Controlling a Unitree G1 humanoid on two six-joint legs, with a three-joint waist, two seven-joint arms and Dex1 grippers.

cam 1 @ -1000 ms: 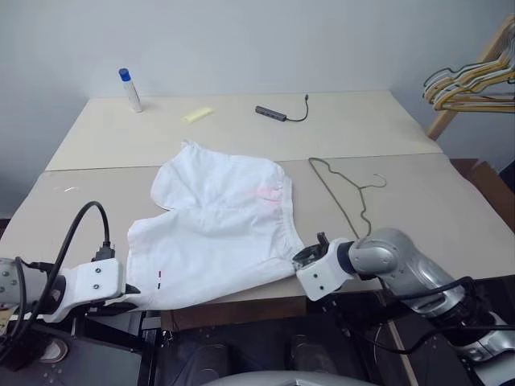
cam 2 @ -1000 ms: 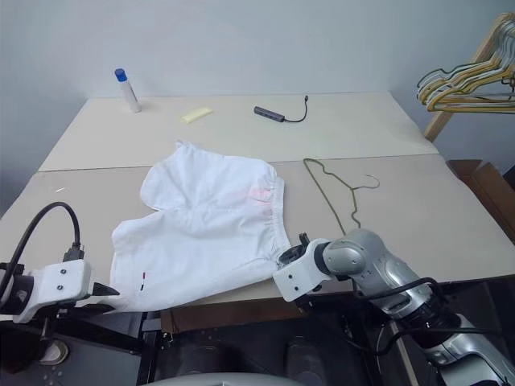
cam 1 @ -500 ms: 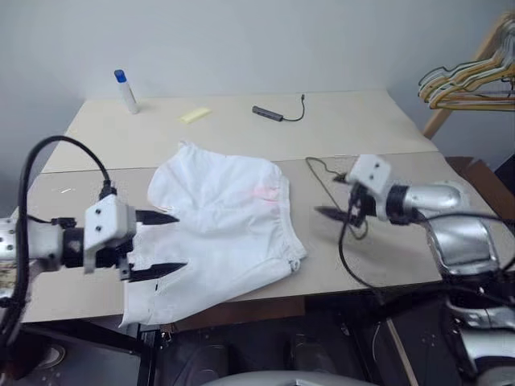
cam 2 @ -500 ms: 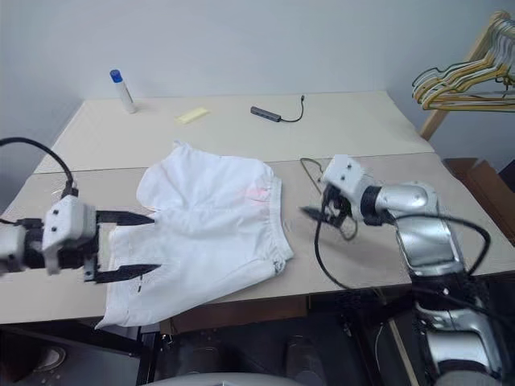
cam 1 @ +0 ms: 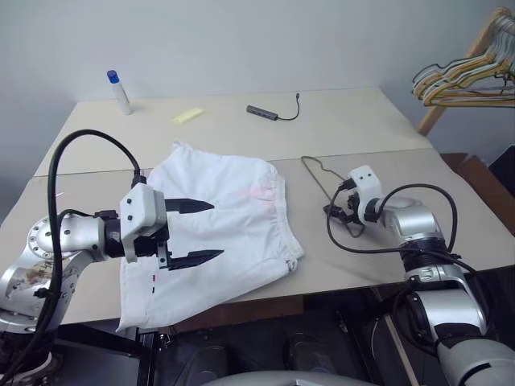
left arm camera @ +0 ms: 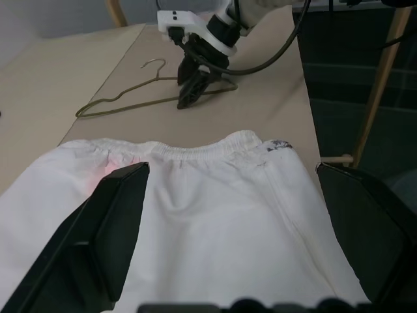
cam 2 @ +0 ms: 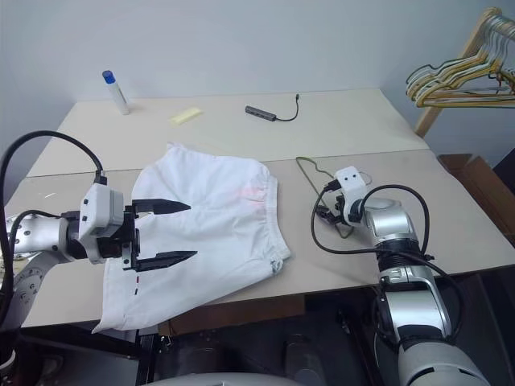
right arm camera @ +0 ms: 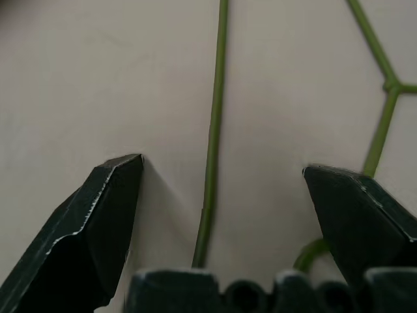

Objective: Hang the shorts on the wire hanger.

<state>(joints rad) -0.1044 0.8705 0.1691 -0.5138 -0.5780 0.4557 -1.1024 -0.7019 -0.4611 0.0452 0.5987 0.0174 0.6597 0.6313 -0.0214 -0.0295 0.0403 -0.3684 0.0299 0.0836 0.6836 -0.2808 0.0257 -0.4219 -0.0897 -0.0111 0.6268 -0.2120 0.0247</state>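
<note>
Nearest the desk's (cam 1: 402, 145) front edge, we had the shorts (cam 1: 225, 233) lying flat, one leg hem spilling just over that edge and the gathered waistband turned toward the right side. Our left gripper (cam 1: 193, 233) hovered above the near leg with its fingers (cam 1: 191, 206) spread wide and nothing between them, pointing across the cloth toward the waistband, which we judged a ready stance for taking up the fabric once the hanger was in hand. A little farther in and to the right, our right gripper (left arm camera: 190, 81) was tipped down onto the wire hanger (cam 1: 322, 181), fingers equally wide and holding nothing; in its wrist view one wire arm ran up between the two fingertips (a line-up for pinching that arm, we reckoned). The hanger lay flat just beside the waistband, apart from it. Toward the desk's far edge were a small adapter with its cable (cam 1: 272, 112), a yellow slip (cam 1: 187, 116) and a blue-capped bottle (cam 1: 119, 91).
</note>
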